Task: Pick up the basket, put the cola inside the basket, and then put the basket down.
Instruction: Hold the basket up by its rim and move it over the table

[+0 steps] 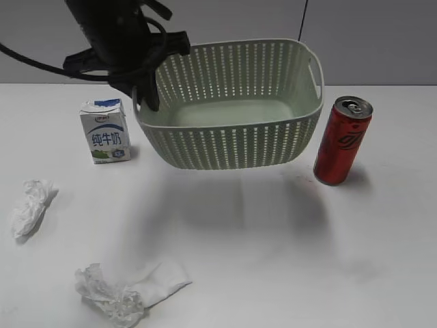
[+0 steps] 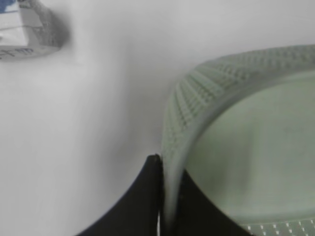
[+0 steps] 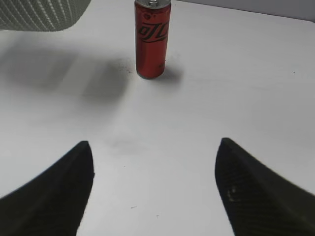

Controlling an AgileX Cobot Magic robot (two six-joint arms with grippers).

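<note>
one pale sage-green basket hangs clear of the white surface with its long axis running left to right across the exterior view, its open top tipped a little toward the camera and a blurred shadow below it. the left end effector is pinched tight on the basket's left rim, one finger inside the slotted wall and one outside, while the right end effector is spread wide over the bare surface, holding nothing. the cola, a slim red can with a silver top, stands upright on the surface just right of the basket, apart from it.
</note>
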